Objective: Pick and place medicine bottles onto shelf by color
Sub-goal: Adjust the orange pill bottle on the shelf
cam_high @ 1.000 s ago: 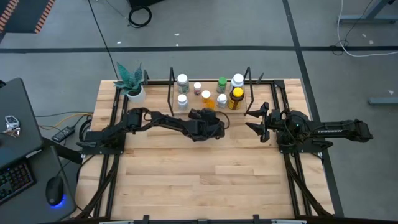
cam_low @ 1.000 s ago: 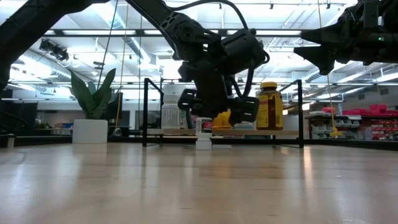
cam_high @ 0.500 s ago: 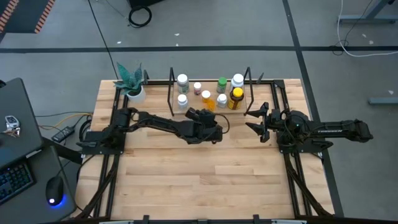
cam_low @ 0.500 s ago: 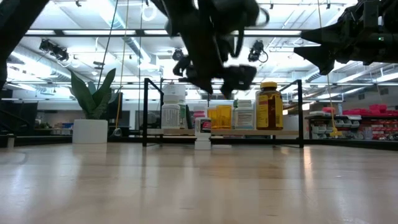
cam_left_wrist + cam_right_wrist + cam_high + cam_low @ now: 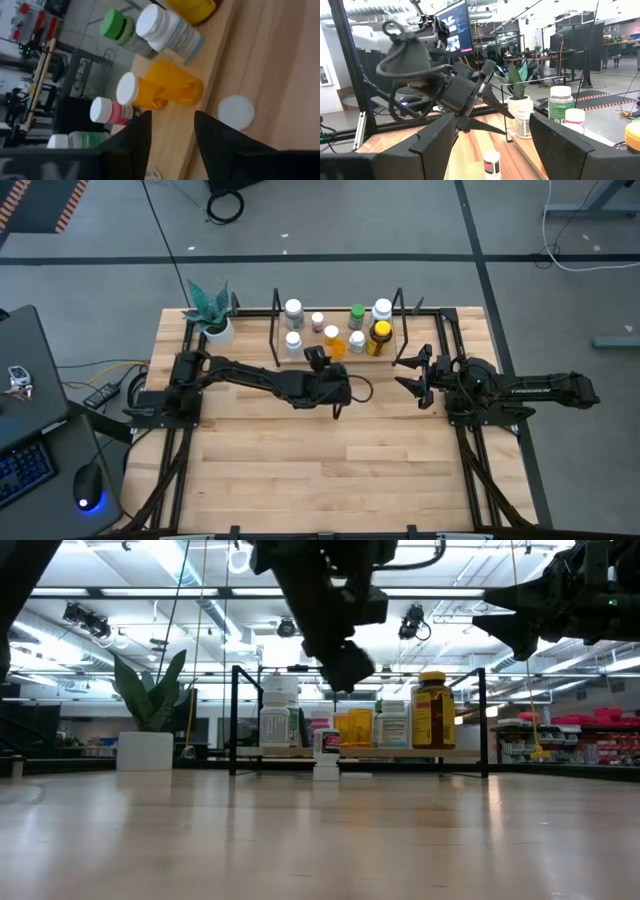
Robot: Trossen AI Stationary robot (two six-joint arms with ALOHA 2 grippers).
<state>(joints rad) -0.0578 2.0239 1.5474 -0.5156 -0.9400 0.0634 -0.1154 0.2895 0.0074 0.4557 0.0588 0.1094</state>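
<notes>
The shelf (image 5: 338, 352) stands at the table's far middle and holds several medicine bottles: white (image 5: 293, 308), pink (image 5: 318, 320), orange (image 5: 337, 345), green-capped (image 5: 356, 312) and amber with a yellow cap (image 5: 380, 335). The orange bottle (image 5: 172, 89) stands at the shelf's near edge. A small white-capped bottle (image 5: 327, 753) stands on the table just in front of the shelf. My left gripper (image 5: 317, 359) is open and empty, raised above that near edge (image 5: 172, 134). My right gripper (image 5: 405, 372) is open and empty, hovering right of the shelf.
A white pot with a green plant (image 5: 215, 328) stands at the far left of the table. Black frame rails run along the table's left (image 5: 180, 440) and right (image 5: 470, 450) sides. The near half of the tabletop (image 5: 330, 470) is bare wood.
My left gripper has risen from the orange bottle at the shelf's near edge and drawn a little toward the table's left. The orange bottle stays standing on the shelf.
</notes>
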